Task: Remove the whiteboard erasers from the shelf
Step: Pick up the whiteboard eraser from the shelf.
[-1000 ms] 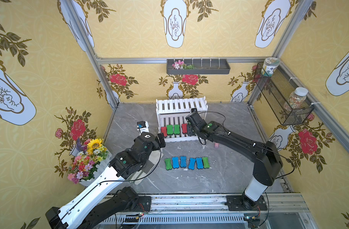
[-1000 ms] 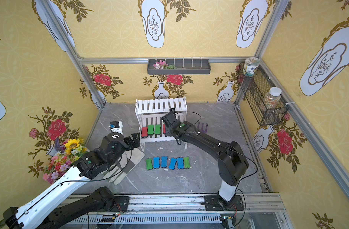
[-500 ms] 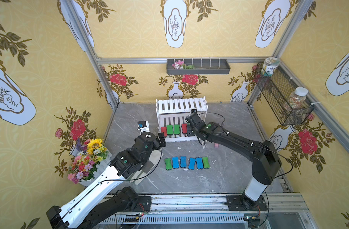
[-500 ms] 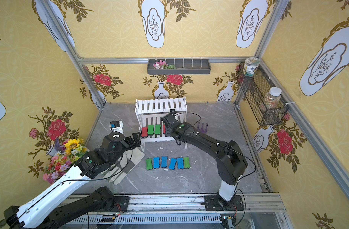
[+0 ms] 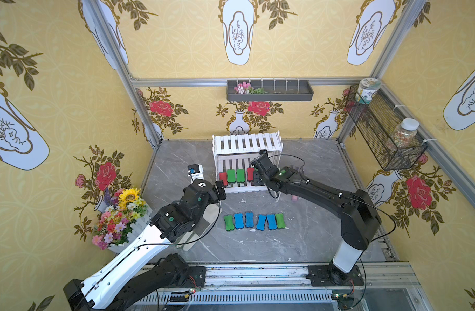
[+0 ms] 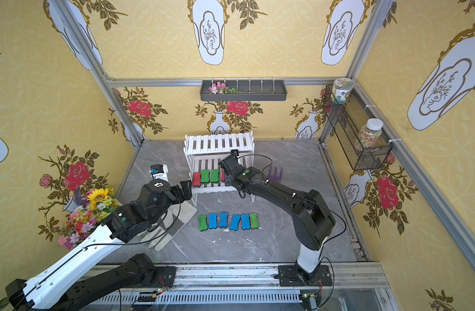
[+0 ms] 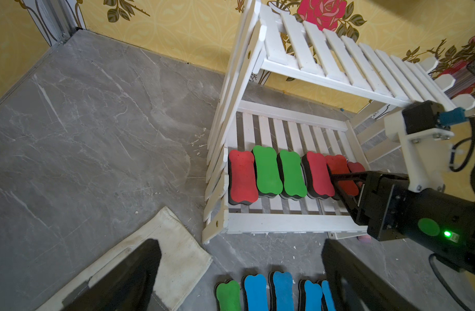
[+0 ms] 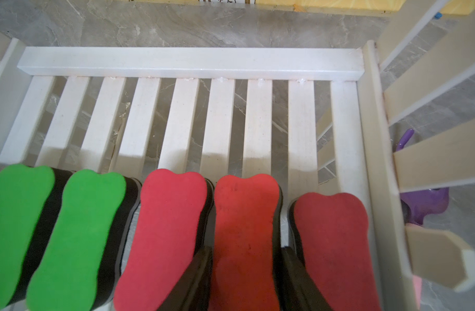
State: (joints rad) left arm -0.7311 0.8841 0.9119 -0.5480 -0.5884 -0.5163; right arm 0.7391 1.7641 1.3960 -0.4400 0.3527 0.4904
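Yellow walls [image 5: 190,48] enclose shelf [image 5: 247,144] on seemingly marble tabletop [image 5: 177,159].

Yellow wallpaper [image 5: 177,40] printed with red roses and white vases (outlined in gold) covers 3 walls, framed by aluminium posts [image 5: 120,60]. The tabletop [image 5: 311,237] is grey marble-patterned with pale veins. A dark grey tray [image 5: 284,96] hangs on the back wall and a black mesh basket [image 5: 371,126] on a side wall, all evenly lit.
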